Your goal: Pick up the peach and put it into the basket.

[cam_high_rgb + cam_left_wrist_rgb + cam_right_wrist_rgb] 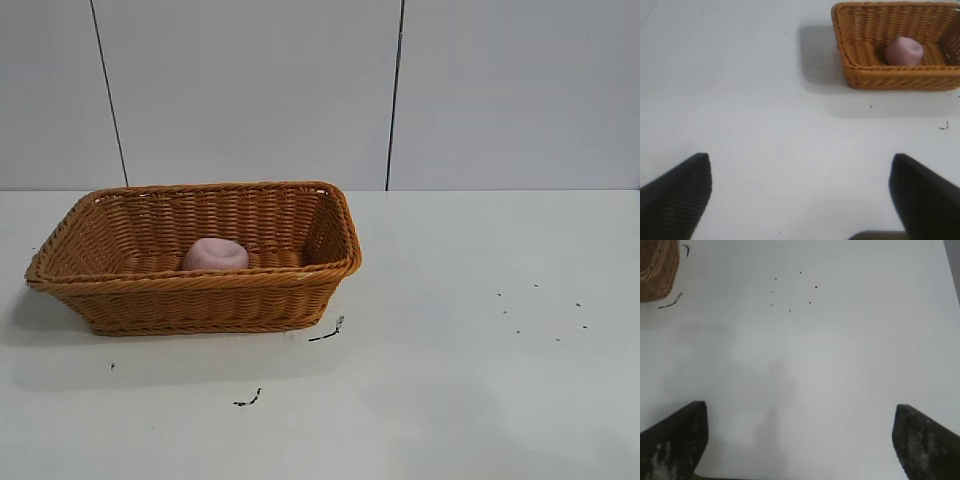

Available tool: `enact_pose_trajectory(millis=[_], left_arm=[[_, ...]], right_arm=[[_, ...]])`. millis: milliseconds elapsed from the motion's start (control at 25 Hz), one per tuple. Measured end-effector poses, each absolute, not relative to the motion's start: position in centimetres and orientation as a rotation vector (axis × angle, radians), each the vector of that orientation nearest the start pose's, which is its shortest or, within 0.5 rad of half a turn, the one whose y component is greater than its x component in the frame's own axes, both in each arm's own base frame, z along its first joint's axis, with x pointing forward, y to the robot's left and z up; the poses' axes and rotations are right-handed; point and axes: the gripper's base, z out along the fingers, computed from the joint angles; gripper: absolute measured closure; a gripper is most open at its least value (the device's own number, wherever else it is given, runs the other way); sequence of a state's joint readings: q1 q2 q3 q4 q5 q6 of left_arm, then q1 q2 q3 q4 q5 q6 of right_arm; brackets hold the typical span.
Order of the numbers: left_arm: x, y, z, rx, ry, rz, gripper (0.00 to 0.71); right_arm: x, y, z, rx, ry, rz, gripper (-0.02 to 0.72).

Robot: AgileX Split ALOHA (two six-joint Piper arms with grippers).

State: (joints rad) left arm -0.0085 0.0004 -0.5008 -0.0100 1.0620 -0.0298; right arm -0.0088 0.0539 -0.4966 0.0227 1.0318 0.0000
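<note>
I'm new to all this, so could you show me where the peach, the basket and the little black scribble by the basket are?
peach (214,255), exterior view, its rounded top.
basket (190,302), exterior view, its near woven wall.
black scribble (328,332), exterior view, its middle, on the table.

This looks like a lab or test bench: a plain white counter (480,400) with small black marks (326,332), backed by a bare pale panelled wall (250,90) with dark vertical seams across the top of the frame.

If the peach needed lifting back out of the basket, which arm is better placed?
Left, probably. Its open gripper faces the basket with the peach in sight; the right gripper sees only the basket's corner.
</note>
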Motion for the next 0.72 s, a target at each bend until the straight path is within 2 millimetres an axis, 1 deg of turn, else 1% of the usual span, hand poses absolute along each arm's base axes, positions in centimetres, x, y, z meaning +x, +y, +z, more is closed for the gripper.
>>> enact_pose_trajectory(millis=[200,720], left_arm=[[-0.50,-0.08,27.74,-0.021,2.045,-0.036,0.017],[-0.50,-0.08,27.74,-0.021,2.045,-0.036,0.017]], right_arm=[[-0.38,0.18,27.87,0.008,2.012,0.021,0.008],[-0.38,0.18,27.87,0.008,2.012,0.021,0.008]])
